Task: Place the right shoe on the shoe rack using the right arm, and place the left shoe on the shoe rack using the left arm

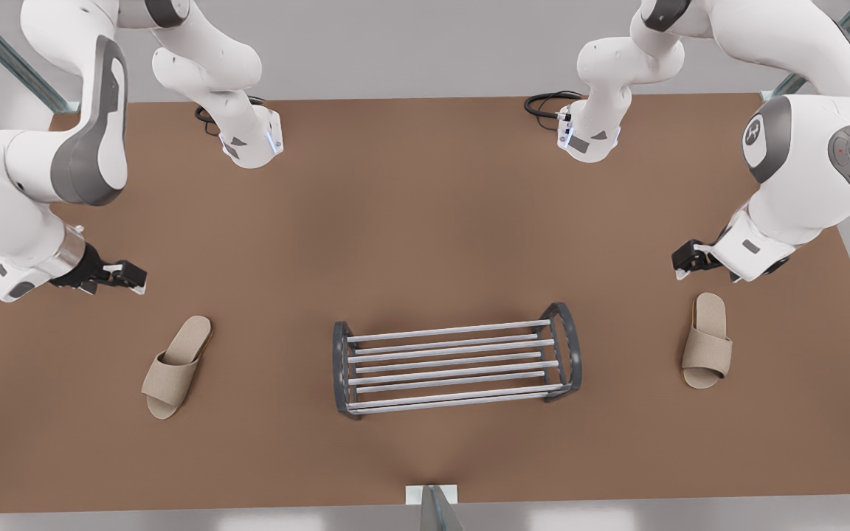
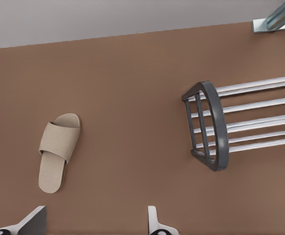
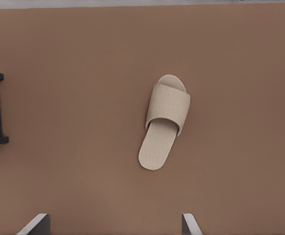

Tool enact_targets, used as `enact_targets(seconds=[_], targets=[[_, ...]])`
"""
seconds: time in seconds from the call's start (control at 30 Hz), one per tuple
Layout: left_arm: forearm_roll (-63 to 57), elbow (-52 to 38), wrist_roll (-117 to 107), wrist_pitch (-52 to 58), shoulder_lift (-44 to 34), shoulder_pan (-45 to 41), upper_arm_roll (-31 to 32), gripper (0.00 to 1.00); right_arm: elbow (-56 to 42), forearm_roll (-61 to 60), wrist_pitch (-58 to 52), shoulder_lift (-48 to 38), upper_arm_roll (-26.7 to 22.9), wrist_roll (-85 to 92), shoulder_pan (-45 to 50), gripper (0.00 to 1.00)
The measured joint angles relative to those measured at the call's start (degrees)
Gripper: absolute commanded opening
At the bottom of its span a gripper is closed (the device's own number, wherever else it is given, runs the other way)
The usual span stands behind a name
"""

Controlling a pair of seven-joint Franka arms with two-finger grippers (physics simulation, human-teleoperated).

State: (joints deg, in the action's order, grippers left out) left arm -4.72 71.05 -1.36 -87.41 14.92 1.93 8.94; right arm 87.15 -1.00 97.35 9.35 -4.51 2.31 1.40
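Nothing is placed yet. The rack (image 1: 456, 359) stands bare mid-desk, nearer the front edge. Each shoe lies on the desk: left shoe (image 2: 58, 150) below the left claw (image 2: 96, 221), right shoe (image 3: 164, 121) below the right claw (image 3: 115, 223), both claws spread, empty.

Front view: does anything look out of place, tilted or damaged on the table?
Nothing is damaged or tipped. The shoe rack stands upright; the left shoe lies sole down, roughly straight. Only the right shoe, at the front view's left, lies aslant. The left gripper and right gripper hover open, each by its shoe.
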Motion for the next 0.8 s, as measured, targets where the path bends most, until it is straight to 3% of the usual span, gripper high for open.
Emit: enact_targets(seconds=[0.07, 0.13, 0.27, 0.33, 0.43, 0.53, 0.67, 0.8], targets=[[-0.4, 0.29, -0.12, -0.33, -0.07, 0.02, 0.0, 1.0, -0.02, 0.27, 0.18, -0.34, 1.11, 0.21, -0.11, 1.0], [0.48, 4.59, -0.9, -2.46, -2.01, -0.35, -1.38, 1.0, 2.64, 2.31, 0.33, -0.65, 5.66, 1.01, -1.58, 1.0], [15.21, 27.74, -3.66, -15.24, -10.8, -0.37, -12.48, 1.0, 10.6, 15.81, 4.26, -0.9, 18.26, 2.51, -0.38, 1.0], [28.01, 39.31, -2.23, -22.69, -12.55, 0.46, -17.84, 1.0, 18.05, 24.25, 9.76, -1.83, 20.65, 3.06, 1.08, 1.0], [50.22, 51.94, 5.69, -32.69, -12.13, 3.12, -24.07, 1.0, 27.56, 36.67, 20.83, -2.52, 20.29, 3.63, -1.51, 1.0], [70.06, 58.68, 19.01, -41.04, -9.62, 5.01, -27.38, 1.0, 34.63, 59.53, 29.91, -1.43, 18.33, 1.97, -3.28, 1.0], [87.39, 59.99, 39.69, -48.32, -3.85, 0.37, -30.16, 1.0, 41.63, 92.71, 36.6, 3.93, 13.12, -6.56, 2.91, 1.0], [97.15, 64.12, 58.1, -50.29, -1.52, 0.16, -34.95, 1.0, 45.48, 118.06, 38.4, 8.67, 8.38, -18.04, 4.1, 1.0]])
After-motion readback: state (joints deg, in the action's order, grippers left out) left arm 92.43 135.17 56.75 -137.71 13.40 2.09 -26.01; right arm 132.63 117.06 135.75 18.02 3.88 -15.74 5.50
